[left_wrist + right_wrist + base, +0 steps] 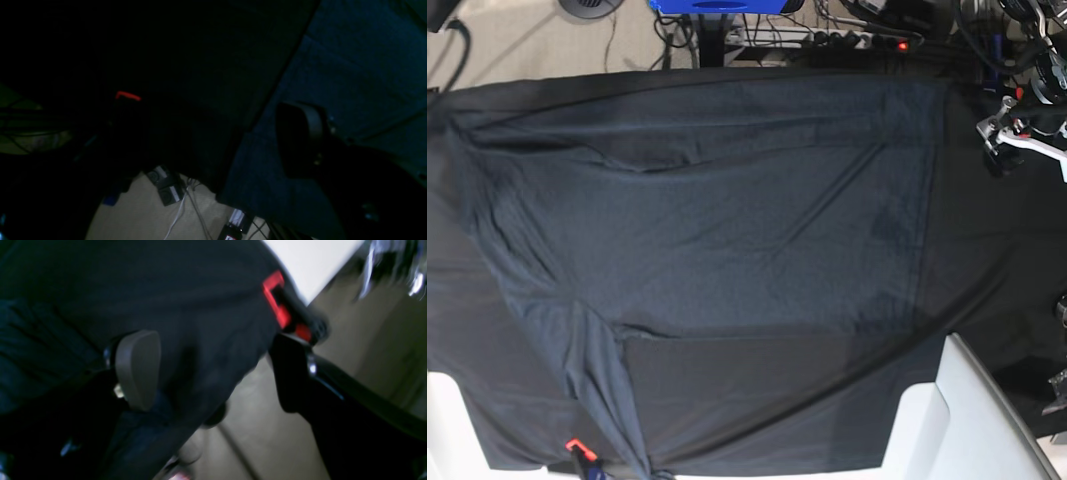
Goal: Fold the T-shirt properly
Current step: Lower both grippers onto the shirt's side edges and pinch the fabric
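One T-shirt (727,230) is spread wide across the black tablecloth (997,260), its bottom hem near the cloth's right side and one sleeve (597,390) trailing toward the front edge. Over at the cloth's left edge, toward the back, the right gripper (213,370) has its fingers (138,368) parted, one over cloth, the other off the table, nothing pinched. Over by the shirt's right side, the left gripper's finger (302,140) hangs above blue-grey knit; its partner is lost in darkness, but the hand stands open and empty. The risk: either gripper could pinch the tablecloth along with the shirt and drag the fold crooked, since both fabrics are dark. Count: one shirt, one tablecloth, two grippers.
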### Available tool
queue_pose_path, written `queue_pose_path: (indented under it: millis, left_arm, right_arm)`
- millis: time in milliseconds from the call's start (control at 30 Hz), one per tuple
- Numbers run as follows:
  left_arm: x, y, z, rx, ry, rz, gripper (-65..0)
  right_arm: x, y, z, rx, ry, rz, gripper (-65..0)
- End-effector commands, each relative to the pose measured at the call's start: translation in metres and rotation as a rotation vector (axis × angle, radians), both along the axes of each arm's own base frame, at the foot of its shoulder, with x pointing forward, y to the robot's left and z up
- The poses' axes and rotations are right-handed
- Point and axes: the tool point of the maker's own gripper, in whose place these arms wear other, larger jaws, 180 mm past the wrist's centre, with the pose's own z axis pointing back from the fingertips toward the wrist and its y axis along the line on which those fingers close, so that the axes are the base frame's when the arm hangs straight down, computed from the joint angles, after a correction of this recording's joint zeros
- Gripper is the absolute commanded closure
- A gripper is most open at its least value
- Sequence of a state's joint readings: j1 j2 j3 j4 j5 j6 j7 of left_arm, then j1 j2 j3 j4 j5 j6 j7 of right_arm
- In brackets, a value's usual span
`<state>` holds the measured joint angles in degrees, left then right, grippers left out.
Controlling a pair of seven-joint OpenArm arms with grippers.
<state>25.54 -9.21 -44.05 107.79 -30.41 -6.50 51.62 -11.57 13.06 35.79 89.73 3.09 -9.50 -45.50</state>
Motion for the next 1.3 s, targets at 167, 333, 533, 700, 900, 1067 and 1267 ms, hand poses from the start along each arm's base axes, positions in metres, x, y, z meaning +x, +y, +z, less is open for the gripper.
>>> queue_pose_path:
  millis: [167,333,533,700,900,1067,1267]
  left_arm:
    - [0.039,0.004,0.03,0.038,-0.121,-0.032,-56.1]
    - [0.081,-0.031,0.036,0.042,-0.134,-0.2,-56.1]
    - [0.111,-0.054,0.035,0.024,-0.146,-0.289,-56.3]
    - [0.118,-0.042,0.021,0.028,-0.11,-0.256,-56.3]
    - [0.118,-0.052,0.003,0.174,0.002,-0.338,-56.3]
    - [0.117,-0.056,-0.001,0.215,0.03,-0.362,-56.3]
    - [0.118,-0.056,-0.001,0.216,0.028,-0.363,-56.3]
  right_arm:
    - [0.06,0.008,0.037,-0.237,-0.054,0.199,-49.4]
    - [0.099,0.023,0.039,-0.187,-0.128,0.197,-49.7]
    - [0.146,0.042,0.017,-0.066,-0.101,0.348,-49.5]
    - [0.181,0.051,0.003,-0.006,-0.12,0.432,-49.5]
    - [0.2,0.044,-0.023,0.079,-0.093,0.419,-50.0]
    - [0.211,0.067,-0.04,0.147,-0.118,0.548,-49.7]
    - [0.223,0.079,-0.043,0.2,-0.128,0.561,-49.7]
